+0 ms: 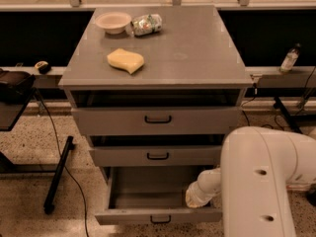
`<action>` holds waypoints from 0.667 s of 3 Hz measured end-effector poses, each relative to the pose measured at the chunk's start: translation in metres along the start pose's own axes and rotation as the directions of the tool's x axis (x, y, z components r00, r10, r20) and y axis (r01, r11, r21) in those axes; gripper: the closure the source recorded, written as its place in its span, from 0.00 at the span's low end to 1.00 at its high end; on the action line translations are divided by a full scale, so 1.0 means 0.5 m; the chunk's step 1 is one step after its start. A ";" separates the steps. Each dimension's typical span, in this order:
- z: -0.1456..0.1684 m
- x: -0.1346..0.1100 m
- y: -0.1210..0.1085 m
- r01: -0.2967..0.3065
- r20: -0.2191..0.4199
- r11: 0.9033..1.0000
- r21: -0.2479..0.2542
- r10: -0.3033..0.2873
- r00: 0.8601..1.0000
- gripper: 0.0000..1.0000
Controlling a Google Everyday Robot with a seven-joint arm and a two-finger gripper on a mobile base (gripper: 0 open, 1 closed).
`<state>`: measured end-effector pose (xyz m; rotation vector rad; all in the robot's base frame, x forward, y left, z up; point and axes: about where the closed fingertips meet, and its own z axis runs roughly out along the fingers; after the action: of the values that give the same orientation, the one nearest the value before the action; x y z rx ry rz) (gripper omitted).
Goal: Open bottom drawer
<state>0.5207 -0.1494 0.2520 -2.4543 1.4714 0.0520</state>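
Grey bottom drawer (148, 194) stands pulled out; gripper (196, 200) at its right front corner, grip state not discernible. Pull straight outward, level, to avoid racking.

**Warm, dim light on a grey cabinet (197, 58)**
Overhead light brightens the top, and shadow fills the recesses above the drawers. The gripper (196, 197), pale and yellow-tinged, sits at the right end of the open bottom drawer (133, 215), with the white arm (256, 181) glaring beside it.
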 end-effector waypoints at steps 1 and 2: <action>-0.012 0.038 -0.045 -0.042 0.014 0.995 0.086 0.041 0.999 1.00; -0.012 0.038 -0.045 -0.042 0.014 0.995 0.086 0.041 0.999 1.00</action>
<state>0.5487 -0.1572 0.2594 -2.3514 1.4880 0.0122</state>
